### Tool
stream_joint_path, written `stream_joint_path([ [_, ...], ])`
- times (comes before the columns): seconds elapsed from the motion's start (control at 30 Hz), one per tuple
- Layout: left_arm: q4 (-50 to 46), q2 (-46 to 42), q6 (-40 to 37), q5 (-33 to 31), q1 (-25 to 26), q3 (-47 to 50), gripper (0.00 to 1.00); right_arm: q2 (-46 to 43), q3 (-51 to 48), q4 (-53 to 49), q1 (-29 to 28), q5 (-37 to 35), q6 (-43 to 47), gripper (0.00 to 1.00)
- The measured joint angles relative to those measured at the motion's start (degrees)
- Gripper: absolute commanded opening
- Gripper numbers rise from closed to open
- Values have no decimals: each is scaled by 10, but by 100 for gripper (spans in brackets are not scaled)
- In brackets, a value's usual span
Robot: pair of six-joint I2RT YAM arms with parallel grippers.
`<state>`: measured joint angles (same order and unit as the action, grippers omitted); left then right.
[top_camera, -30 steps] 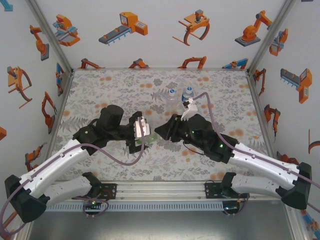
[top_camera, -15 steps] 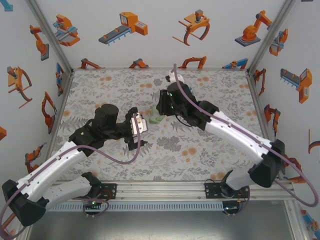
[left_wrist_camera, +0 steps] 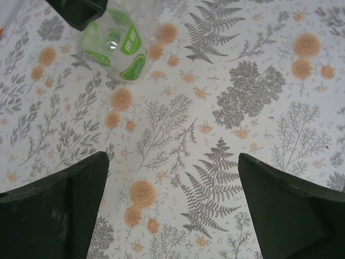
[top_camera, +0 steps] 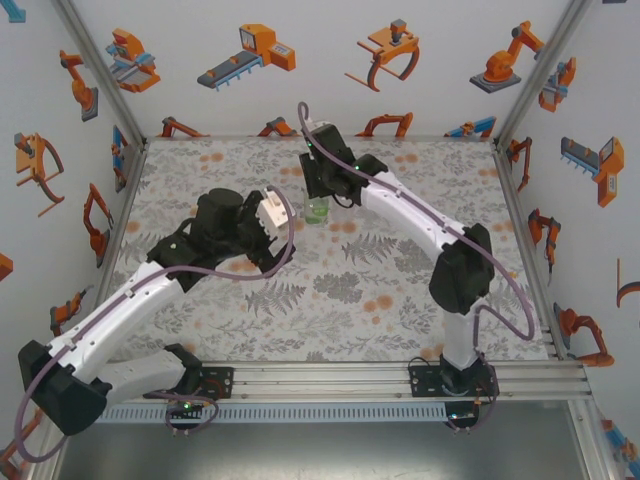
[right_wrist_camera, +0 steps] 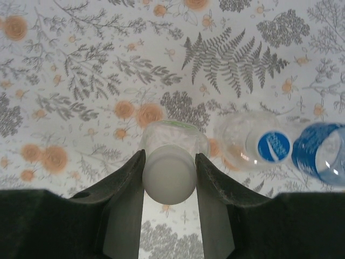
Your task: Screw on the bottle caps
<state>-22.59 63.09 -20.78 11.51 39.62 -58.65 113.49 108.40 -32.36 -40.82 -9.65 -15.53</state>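
On the far half of the floral mat [top_camera: 350,290], seen from above, my right gripper [top_camera: 318,192] sits over the green-tinted bottle [top_camera: 318,211], with my left gripper [top_camera: 272,216] near it. From my left wrist, my fingers [left_wrist_camera: 54,210] stand spread wide, holding nothing, and that bottle is upright beyond them. From my right wrist, my fingers [right_wrist_camera: 126,183] pinch a white cap [right_wrist_camera: 170,175] atop that bottle. The clear bottle [right_wrist_camera: 242,137] and blue-labelled bottle [right_wrist_camera: 321,154] stand just beside it.
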Motion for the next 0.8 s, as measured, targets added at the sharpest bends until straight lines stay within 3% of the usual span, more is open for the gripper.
stream_joint_path([
  [0.23, -14, 17, 24, -6, -3, -4, 97, 77, 66, -14, 6, 0, 21, 13],
  [0.53, -15, 19, 29, -5, -3, -4, 97, 102, 76, -13, 10, 0, 23, 18],
  [0.8, -15, 19, 32, -5, -3, -4, 97, 102, 76, -13, 13, 0, 23, 43],
])
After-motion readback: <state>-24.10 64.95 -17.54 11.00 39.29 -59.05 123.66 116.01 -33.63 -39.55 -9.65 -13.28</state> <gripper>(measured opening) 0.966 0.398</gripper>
